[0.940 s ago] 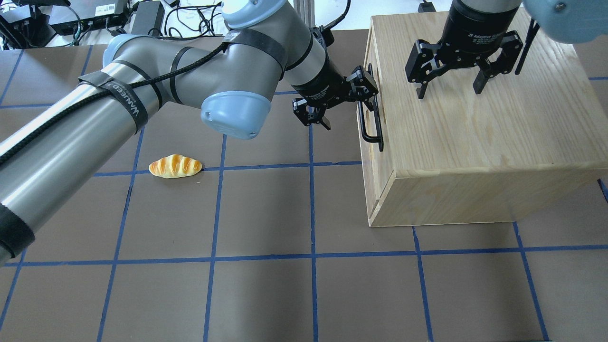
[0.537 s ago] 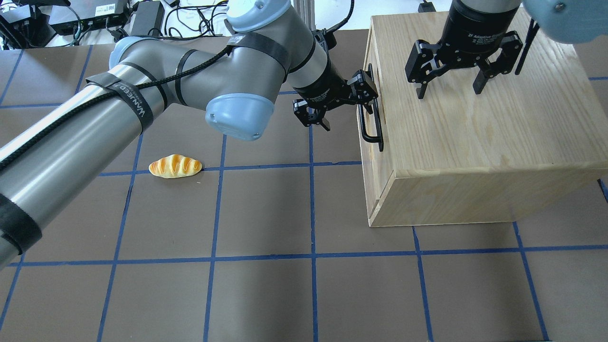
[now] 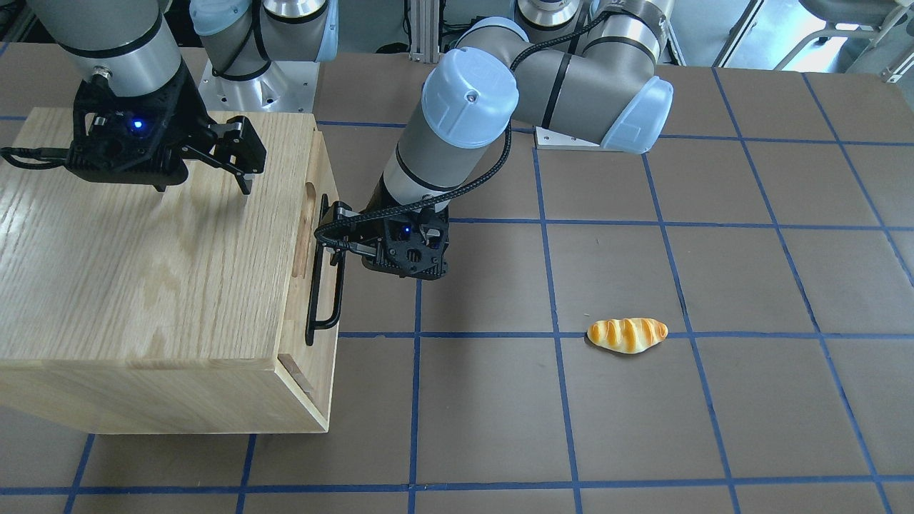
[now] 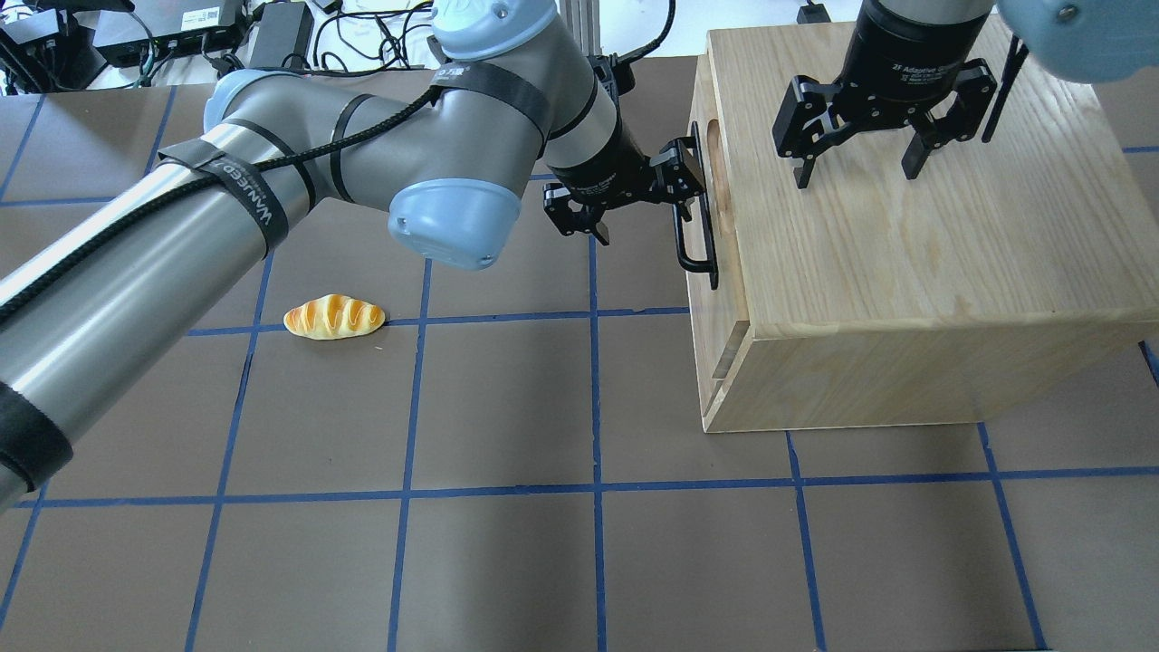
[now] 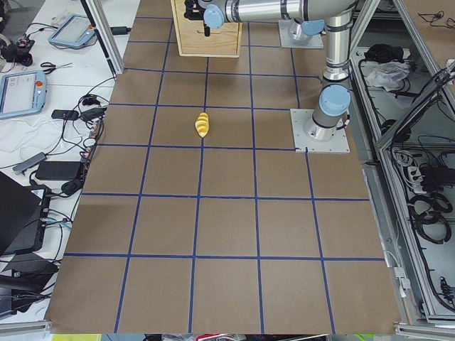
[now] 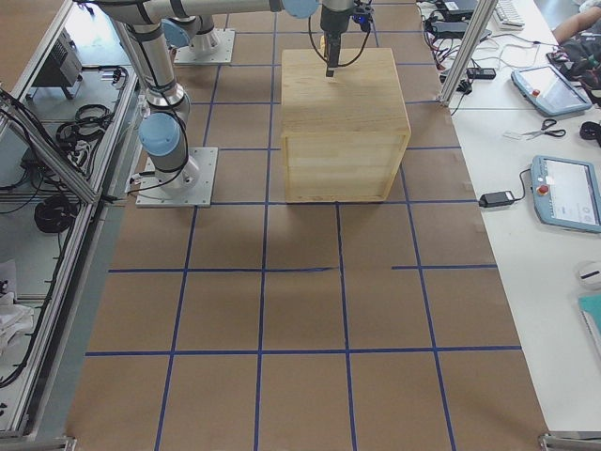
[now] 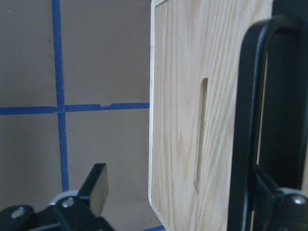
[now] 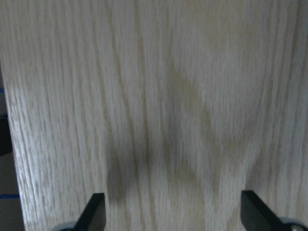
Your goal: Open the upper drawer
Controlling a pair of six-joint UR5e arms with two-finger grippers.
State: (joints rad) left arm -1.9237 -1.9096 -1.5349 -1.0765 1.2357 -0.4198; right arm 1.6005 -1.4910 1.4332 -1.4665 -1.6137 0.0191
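upper drawer (image 4: 722,226) out a crack from the cabinet (image 4: 905,272), right of centre in the overhead view | my left gripper (image 4: 645,213) spread wide, one finger hooked behind the black handle (image 4: 693,237), the other clear of it | my right gripper (image 4: 856,172) spread over the cabinet top, upper right | bread roll (image 4: 334,317) on the table, left of centre

On the brown table (image 4: 507,561), gridded with blue tape: a small glazed bread roll (image 4: 334,317), alone, on a tape line, well apart from the large oak cabinet (image 4: 905,272). Past the far edge, black boxes (image 4: 172,32) and tangled cables (image 4: 371,36). On the white side bench (image 6: 554,282), a teach pendant (image 6: 566,193), a second pendant (image 6: 543,89), scissors (image 6: 537,134) between them
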